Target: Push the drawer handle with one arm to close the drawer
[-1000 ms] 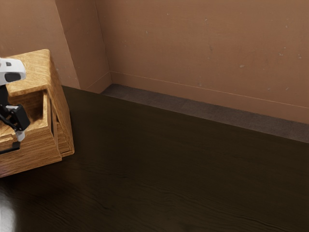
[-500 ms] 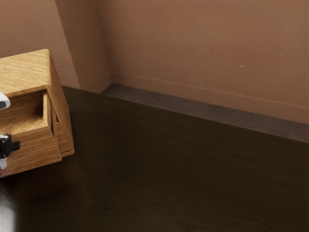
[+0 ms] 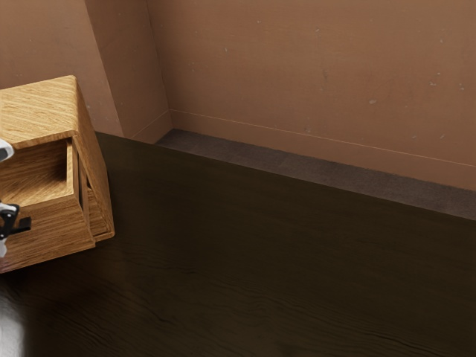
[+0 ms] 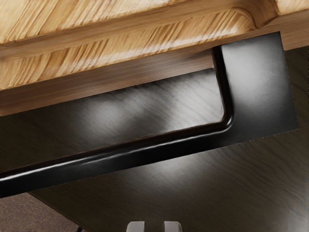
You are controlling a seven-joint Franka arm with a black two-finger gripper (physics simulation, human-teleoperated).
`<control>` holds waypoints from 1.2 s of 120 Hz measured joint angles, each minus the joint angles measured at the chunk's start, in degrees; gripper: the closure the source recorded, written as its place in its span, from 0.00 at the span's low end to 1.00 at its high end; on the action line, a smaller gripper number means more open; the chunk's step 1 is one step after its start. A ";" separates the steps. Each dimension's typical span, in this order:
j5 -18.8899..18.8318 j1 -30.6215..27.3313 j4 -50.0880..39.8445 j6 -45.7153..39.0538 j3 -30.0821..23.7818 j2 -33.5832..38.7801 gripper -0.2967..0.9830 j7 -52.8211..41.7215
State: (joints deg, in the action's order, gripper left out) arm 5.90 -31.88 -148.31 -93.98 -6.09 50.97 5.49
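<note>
At the exterior view's left edge my gripper [image 3: 6, 223], partly cut off, is beside the black handle [image 3: 24, 224] on the drawer's front. The wooden drawer [image 3: 48, 232] stands out of its cabinet, its inside showing. Seen from the hand, the handle [image 4: 120, 153] is a long black bar with a broad end bracket, fixed along the wooden drawer [image 4: 120, 48]. The gripper [image 4: 154, 226] shows two pale fingertips with a gap between them and nothing held; they appear apart from the bar, on its side away from the drawer.
The wooden cabinet [image 3: 41, 108] stands on the dark table [image 3: 282, 260]. Behind the table are a strip of grey floor [image 3: 297, 165] and a brown wall [image 3: 312, 67].
Over the last second my gripper has moved down and toward the exterior view's left, from over the drawer's front to beside the handle. The drawer has not visibly moved.
</note>
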 joint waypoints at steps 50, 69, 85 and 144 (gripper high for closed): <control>2.97 -1.78 3.85 -1.00 -2.16 -6.07 0.83 1.13; 2.94 -1.77 4.47 -1.95 -1.98 -7.72 0.85 1.33; 2.93 -1.77 5.31 -3.09 -1.69 -9.09 0.84 1.41; 2.44 -1.75 12.04 -6.08 -1.17 -17.91 0.84 1.62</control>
State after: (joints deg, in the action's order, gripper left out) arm 8.35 -33.63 -136.27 -100.06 -7.26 33.07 7.11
